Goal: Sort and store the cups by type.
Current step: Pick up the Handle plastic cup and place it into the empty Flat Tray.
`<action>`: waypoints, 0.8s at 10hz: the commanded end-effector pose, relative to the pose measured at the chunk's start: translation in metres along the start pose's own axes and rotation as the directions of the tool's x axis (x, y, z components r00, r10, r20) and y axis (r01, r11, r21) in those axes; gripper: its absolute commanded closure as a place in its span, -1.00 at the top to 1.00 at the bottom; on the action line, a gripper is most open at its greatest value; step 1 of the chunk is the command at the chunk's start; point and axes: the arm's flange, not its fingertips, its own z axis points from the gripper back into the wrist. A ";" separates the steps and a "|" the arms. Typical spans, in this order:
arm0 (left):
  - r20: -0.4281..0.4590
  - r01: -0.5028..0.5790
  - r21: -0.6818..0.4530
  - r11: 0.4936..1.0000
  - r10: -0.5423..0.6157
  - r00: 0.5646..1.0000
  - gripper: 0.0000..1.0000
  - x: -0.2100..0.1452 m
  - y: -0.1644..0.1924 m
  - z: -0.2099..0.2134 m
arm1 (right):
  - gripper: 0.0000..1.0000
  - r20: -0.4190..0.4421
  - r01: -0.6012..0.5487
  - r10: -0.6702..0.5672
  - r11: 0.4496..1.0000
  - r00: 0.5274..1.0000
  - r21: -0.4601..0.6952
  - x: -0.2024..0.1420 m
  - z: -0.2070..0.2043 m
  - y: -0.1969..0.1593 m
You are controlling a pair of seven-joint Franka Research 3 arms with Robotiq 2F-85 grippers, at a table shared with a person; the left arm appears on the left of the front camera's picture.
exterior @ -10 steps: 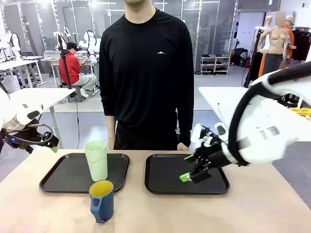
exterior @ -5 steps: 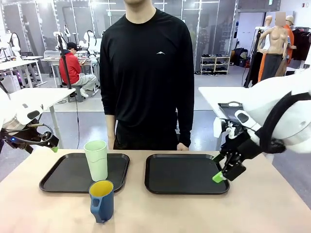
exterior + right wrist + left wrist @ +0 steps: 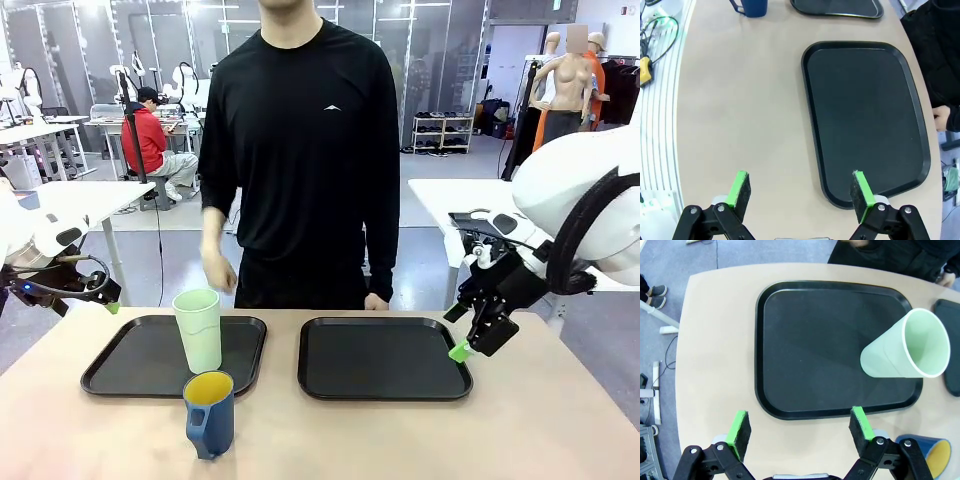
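My left gripper (image 3: 800, 426), spread wide and empty, is closer than my right gripper (image 3: 801, 189), also spread, to the blue mug (image 3: 209, 415), which stands upright on the table (image 3: 340, 440) just in front of the tray (image 3: 130, 365) holding the green tumbler (image 3: 200, 330).

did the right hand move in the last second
Yes. The right hand has pulled back toward the robot's right, from over the middle of the right black tray to that tray's right edge, open and empty.
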 end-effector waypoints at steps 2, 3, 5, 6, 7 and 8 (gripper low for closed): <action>0.001 -0.004 -0.005 1.000 0.004 1.000 1.00 0.000 0.001 0.000 | 1.00 -0.004 0.007 -0.007 1.000 1.000 -0.007 -0.004 0.005 0.003; 0.001 -0.004 -0.005 1.000 0.004 1.000 1.00 0.000 0.001 0.000 | 1.00 -0.004 0.007 -0.007 1.000 1.000 -0.007 -0.004 0.005 0.003; 0.001 -0.004 -0.005 1.000 0.004 1.000 1.00 0.000 0.001 0.000 | 1.00 -0.004 0.007 -0.007 1.000 1.000 -0.007 -0.004 0.005 0.003; 0.001 -0.004 -0.005 1.000 0.004 1.000 1.00 0.000 0.001 0.000 | 1.00 -0.004 0.007 -0.007 1.000 1.000 -0.007 -0.004 0.005 0.003; 0.001 -0.004 -0.005 1.000 0.004 1.000 1.00 0.000 0.001 0.000 | 1.00 -0.004 0.007 -0.007 1.000 1.000 -0.007 -0.004 0.005 0.003; 0.001 -0.004 -0.005 1.000 0.004 1.000 1.00 0.000 0.001 0.000 | 1.00 -0.004 0.007 -0.007 1.000 1.000 -0.007 -0.004 0.005 0.003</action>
